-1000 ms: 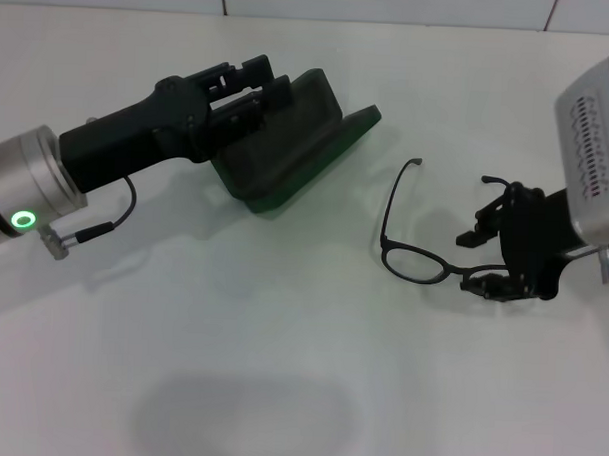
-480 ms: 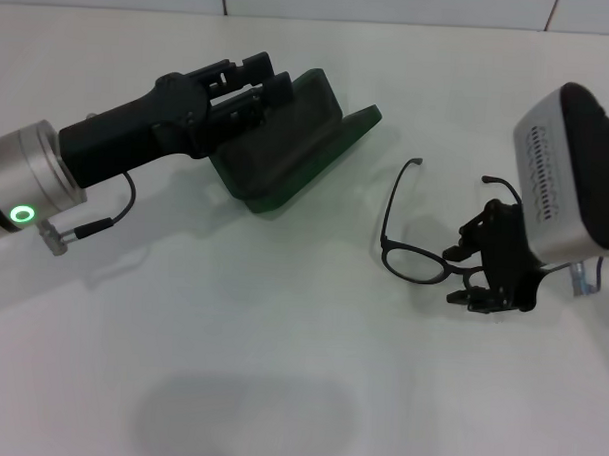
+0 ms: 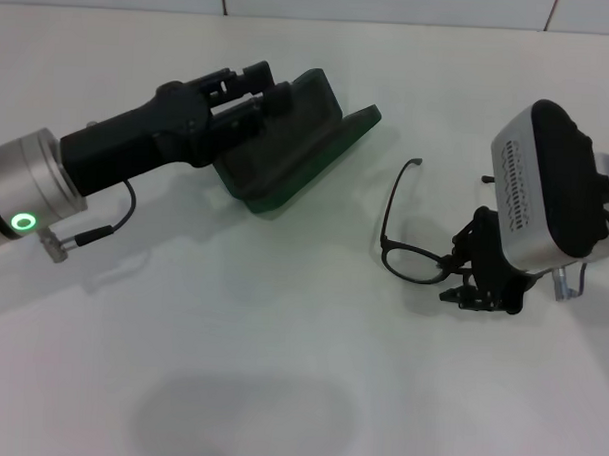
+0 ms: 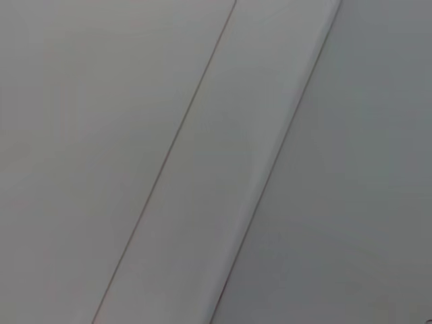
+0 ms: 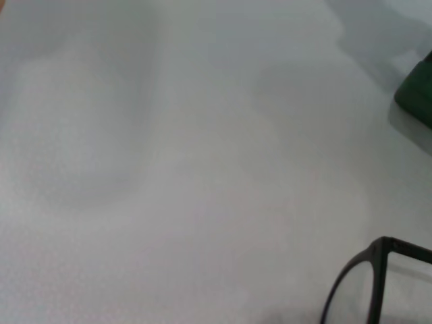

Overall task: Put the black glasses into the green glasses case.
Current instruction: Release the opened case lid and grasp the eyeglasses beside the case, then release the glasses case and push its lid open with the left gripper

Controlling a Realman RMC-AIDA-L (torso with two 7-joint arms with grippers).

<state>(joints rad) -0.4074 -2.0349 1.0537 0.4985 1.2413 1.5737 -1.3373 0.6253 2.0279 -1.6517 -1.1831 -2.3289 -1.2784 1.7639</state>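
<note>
the green glasses case (image 3: 287, 147) lies open on the white desk (image 3: 280, 367), its lid propped up behind the tray. the left tool (image 3: 257, 86) shows over the case's rear edge in the view, its fingers (image 3: 252, 70) part open with nothing between them; whether they brace the lid or stay clear of it i cannot tell.

the black glasses (image 3: 409, 237) lie on the desk well to the case's right, unfolded, one temple arm reaching back toward the case's far corner. the right tool (image 3: 473, 274) is down at the frame's outer end, the side away from the case, low over the desk. its dark fingers crowd around that lens, but whether they are closed on the frame or only spread around it i cannot tell. the right wrist view catches only a corner of the frame and a sliver of the case (image 5: 415, 94).

the risks, as i judge them: the wire frame is thin and lies flat, so a closing tool could nip the desk and skate the glasses away, or catch only a lens rim and let them swing and slip during the carry. the temples are spread, so the glasses may straddle the tray instead of dropping in.
</note>
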